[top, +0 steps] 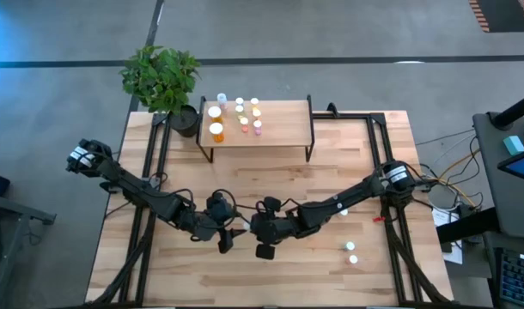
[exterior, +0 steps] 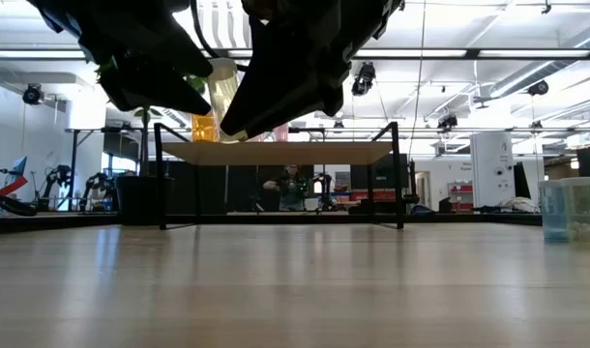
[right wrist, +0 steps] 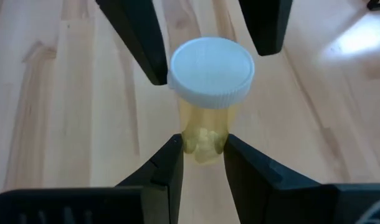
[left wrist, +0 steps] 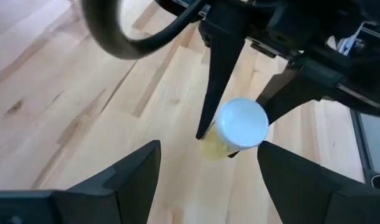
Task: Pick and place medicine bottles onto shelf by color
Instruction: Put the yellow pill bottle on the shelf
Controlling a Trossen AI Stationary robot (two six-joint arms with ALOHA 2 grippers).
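Observation:
A yellow-green medicine bottle (right wrist: 205,134) with a white cap (right wrist: 212,68) hangs in the air at the table's middle, near the near edge. My right gripper (right wrist: 202,146) is shut on it. My left gripper (left wrist: 209,152) is open; its fingers stand on either side of the cap without clearly touching it. In the low view the bottle (exterior: 223,97) sits well above the tabletop. The shelf (top: 279,129) stands at the far edge on thin black legs and carries several bottles, among them two larger orange ones (top: 216,130). My right gripper pinches the bottle's yellow-green body near its bottom end (right wrist: 202,152) between its two fingers (right wrist: 168,165). The white cap stands free beyond the fingers. The fingers come slanting down from the table's right. The bottle is lifted clear of the table.
Three small bottles (top: 351,252) stand on the table right of the grippers; a pale blue bottle (exterior: 570,208) shows at the right of the low view. A potted plant (top: 163,77) stands at the shelf's left end. Bare wood lies between the grippers and the shelf.

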